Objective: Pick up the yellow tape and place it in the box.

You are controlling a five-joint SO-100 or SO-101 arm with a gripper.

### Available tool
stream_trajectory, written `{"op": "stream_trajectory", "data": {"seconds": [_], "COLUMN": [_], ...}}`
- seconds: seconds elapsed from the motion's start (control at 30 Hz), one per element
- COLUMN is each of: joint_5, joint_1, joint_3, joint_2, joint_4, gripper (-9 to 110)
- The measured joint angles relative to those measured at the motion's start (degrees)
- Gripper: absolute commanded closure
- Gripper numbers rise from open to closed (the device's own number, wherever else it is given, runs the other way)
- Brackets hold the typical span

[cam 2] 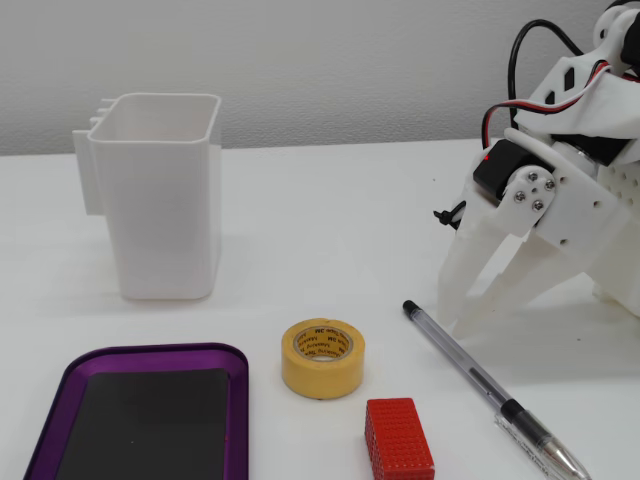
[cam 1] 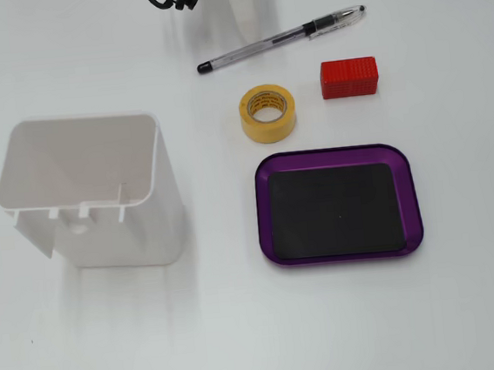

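The tape (cam 1: 267,112) (cam 2: 322,357) lay flat on the white table (cam 1: 243,325) (cam 2: 330,200), hole upward, untouched by anything. In the fixed view from above it sat just beyond the upper left corner of the box (cam 1: 339,204) — near, with a narrow strip of table between. The box (cam 2: 140,360) held nothing on its black base. In the other fixed view the box was at the lower left and the tape just to its right.

A red block (cam 1: 350,78) (cam 2: 399,438) stood close beside the tape, apart from it and from the box. A pen (cam 1: 281,38) (cam 2: 490,390) lay slantwise on the table between the tape and the arm; its dark tip pointed toward the white fingers (cam 2: 465,270). A tall white container (cam 1: 90,190) (cam 2: 160,195) stood open-topped, well apart from the tape on the side away from the arm.

The gripper (cam 2: 452,325) rested at the right of the low fixed view, tips down near the table just beside the pen's end — jaws spread apart, nothing between them. It was well clear of the tape, with the pen lying across the ground between. From above, only a black part and the white fingers at the top edge showed.
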Motion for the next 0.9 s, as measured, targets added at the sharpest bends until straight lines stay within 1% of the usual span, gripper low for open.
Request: {"op": "stream_trajectory", "data": {"seconds": [0.73,0.8,0.9], "joint_5": [-0.2,-1.3,-7.3], "joint_1": [0.0,0.4,3.3], "joint_3": [0.3,0.3,-0.1], "joint_2": [0.0,0.0,0.0], "joint_4": [-0.2,-0.6,-1.1], "gripper": [102,102,101]}}
